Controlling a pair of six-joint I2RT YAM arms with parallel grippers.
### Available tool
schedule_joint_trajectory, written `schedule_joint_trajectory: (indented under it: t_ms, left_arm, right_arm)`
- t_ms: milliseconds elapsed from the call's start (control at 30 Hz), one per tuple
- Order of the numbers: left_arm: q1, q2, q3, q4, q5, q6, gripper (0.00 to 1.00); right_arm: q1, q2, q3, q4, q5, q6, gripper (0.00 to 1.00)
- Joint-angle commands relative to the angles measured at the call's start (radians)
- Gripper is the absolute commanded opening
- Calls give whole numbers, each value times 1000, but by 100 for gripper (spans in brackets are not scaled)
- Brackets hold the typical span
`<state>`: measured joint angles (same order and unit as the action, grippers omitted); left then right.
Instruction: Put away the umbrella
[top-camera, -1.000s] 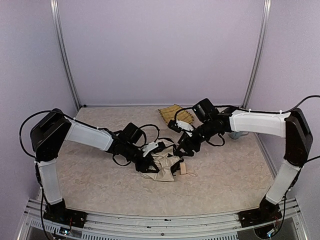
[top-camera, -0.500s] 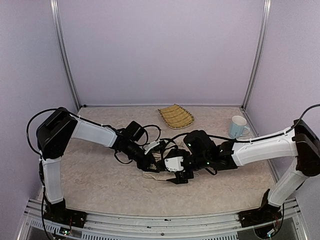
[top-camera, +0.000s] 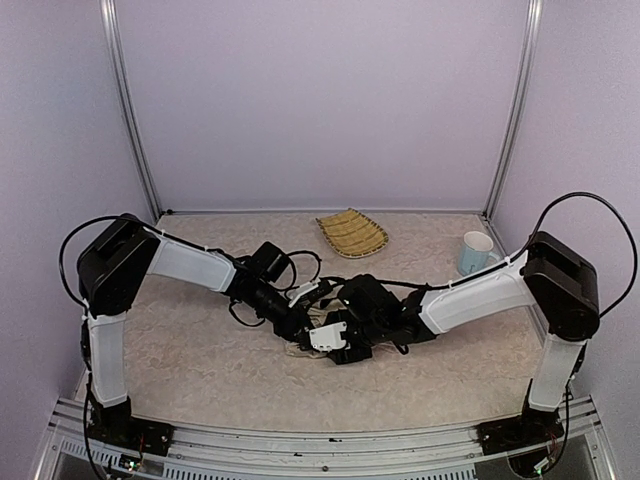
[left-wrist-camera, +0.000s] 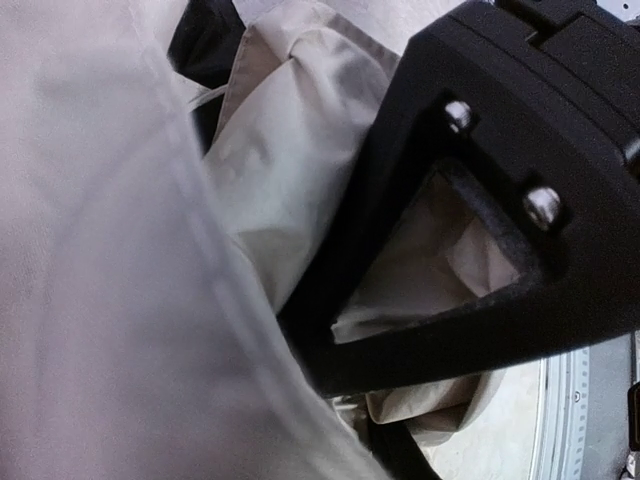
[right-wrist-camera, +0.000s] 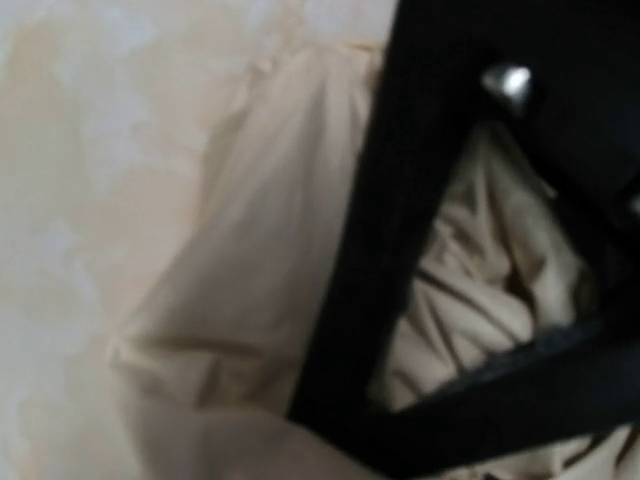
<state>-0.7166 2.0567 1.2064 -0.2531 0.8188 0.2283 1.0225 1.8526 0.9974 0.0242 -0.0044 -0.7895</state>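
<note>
The cream-beige umbrella (top-camera: 298, 349) lies crumpled on the table's middle, almost wholly covered by both grippers. My left gripper (top-camera: 303, 322) reaches in from the left and is shut on its fabric. In the left wrist view, folds of the umbrella (left-wrist-camera: 290, 170) press against one black finger (left-wrist-camera: 470, 130) and blurred cloth fills the left side. My right gripper (top-camera: 335, 345) lies low right beside the left one, on the umbrella. The right wrist view shows the umbrella (right-wrist-camera: 250, 250) bunched against one black finger (right-wrist-camera: 400, 230); the other finger is hidden.
A woven straw-yellow basket tray (top-camera: 352, 232) sits at the back centre. A pale blue mug (top-camera: 476, 252) stands at the back right, close behind the right forearm. Black cables (top-camera: 300, 265) loop above the left wrist.
The right arm swung from beside the basket tray forward and left, down onto the umbrella next to the left gripper. The mug came into view. The left gripper hardly moved.
</note>
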Motion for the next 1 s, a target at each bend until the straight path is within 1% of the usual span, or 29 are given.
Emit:
schedule_joint_trajectory:
  t_ms: [0, 67, 200, 233, 267, 300, 333, 400, 433, 500, 533, 600, 633, 700, 767, 833, 900, 967]
  left_arm:
    - [3, 64, -38, -155, 19, 25, 23]
    - [8, 61, -33, -154, 32, 30, 23]
    - [7, 82, -6, -195, 54, 57, 23]
    - [8, 84, -7, -197, 61, 60, 23]
    - [8, 81, -6, -197, 65, 63, 23]
    - [9, 74, -7, -193, 69, 65, 25]
    - [12, 59, -9, -179, 66, 58, 30]
    - [24, 18, -20, -119, 60, 19, 41]
    - [33, -5, -25, -78, 59, 0, 50]
    - [54, -52, -44, 36, 58, -46, 63]
    - [68, -73, -58, 93, 57, -74, 73]
    - [95, -130, -97, 211, 54, -150, 84]
    - [109, -154, -133, 273, 54, -185, 85]
    - [134, -222, -205, 414, 49, -249, 86]
    - [152, -308, -305, 574, 7, -308, 85]
    - [158, -406, -424, 737, -67, -346, 85]
    - [147, -504, -548, 884, -159, -352, 84]
    - [93, -597, -631, 935, -271, -285, 82]
  right_arm:
    - [-15, 50, 5, -52, 65, 23, 59]
    - [-16, 65, 8, -68, 95, 24, 56]
    - [-25, 99, 41, -124, 84, 50, 47]
    - [-29, 106, 48, -142, 78, 59, 43]
    - [-32, 110, 57, -159, 77, 67, 36]
    - [-34, 114, 69, -184, 52, 80, 32]
    - [-37, 120, 83, -215, 29, 99, 28]
    - [-42, 128, 112, -279, -17, 126, 25]
    - [-45, 135, 121, -304, -37, 140, 24]
    - [-51, 145, 123, -336, -63, 159, 23]
    - [-55, 152, 122, -352, -70, 168, 22]
    - [-58, 164, 129, -379, -84, 190, 21]
    - [-59, 169, 136, -394, -100, 199, 21]
    - [-64, 173, 144, -417, -135, 216, 21]
    - [-73, 177, 159, -446, -185, 232, 21]
    - [-90, 185, 189, -492, -256, 255, 20]
    - [-111, 201, 222, -553, -344, 268, 21]
    - [-131, 225, 255, -622, -433, 272, 20]
